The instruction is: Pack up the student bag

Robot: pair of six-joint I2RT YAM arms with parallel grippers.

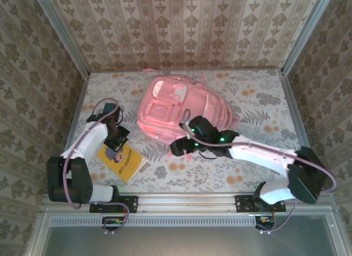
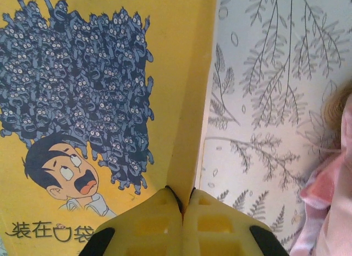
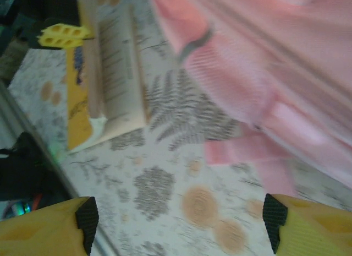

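The student bag, a big soft pink backpack, lies flat in the middle of the table, front pockets up. A yellow book with a cartoon cover lies near the front left. My left gripper is shut on the book's edge, its yellow fingertips pinching it. My right gripper hovers open over the cloth by the bag's near edge, with nothing between its fingers. The book and the left gripper's fingers show in the right wrist view's upper left.
The table carries a pale floral cloth. Patterned walls close in the back and both sides. A metal rail runs along the front edge. A bag strap trails onto the cloth near my right gripper.
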